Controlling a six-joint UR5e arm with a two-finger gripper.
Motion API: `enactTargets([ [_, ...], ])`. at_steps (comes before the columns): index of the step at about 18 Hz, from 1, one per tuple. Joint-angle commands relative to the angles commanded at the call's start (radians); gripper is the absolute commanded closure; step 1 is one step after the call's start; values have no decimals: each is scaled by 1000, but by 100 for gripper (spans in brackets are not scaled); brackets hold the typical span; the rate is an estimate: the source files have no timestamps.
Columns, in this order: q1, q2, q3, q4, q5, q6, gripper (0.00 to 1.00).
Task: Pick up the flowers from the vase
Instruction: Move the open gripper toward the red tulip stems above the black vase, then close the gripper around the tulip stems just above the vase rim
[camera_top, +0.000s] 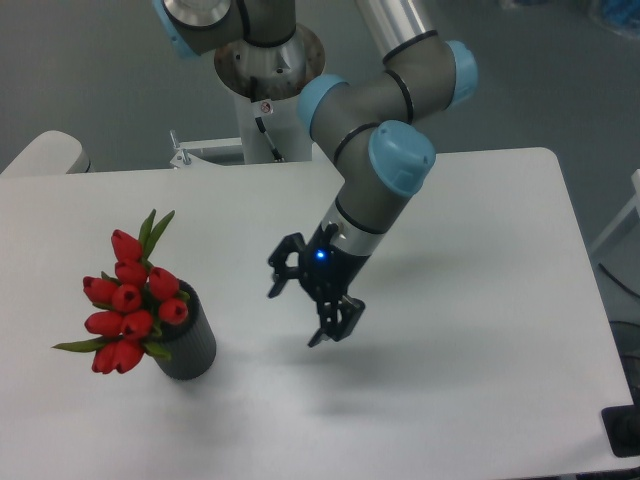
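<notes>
The flowers (127, 300), a bunch of red tulip buds with green leaves, stand in the vase (190, 343), a short dark ribbed cylinder at the left of the white table. My gripper (293, 315) hangs above the table to the right of the vase, tilted with its fingers pointing down and left and spread apart. It is open and holds nothing. A gap of bare table lies between its fingertips and the vase.
The robot's base column (268, 90) stands at the table's (480, 300) far edge, with the arm's elbow (400, 100) reaching over the middle. A pale rounded object (45, 155) sits off the table's far left corner.
</notes>
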Motion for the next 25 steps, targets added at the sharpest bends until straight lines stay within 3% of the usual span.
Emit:
enactTargets([
  [4,-37,28,-31,2,-8,-18,0],
  [18,-146,20,-54,15,-176,-100,0],
  [22,-161,-4,-58,57,-203,-92,0],
  [23,-161,-5,-61,60,-203,-92,4],
  [25,-160,-3,-60,60,-203,-94,39],
])
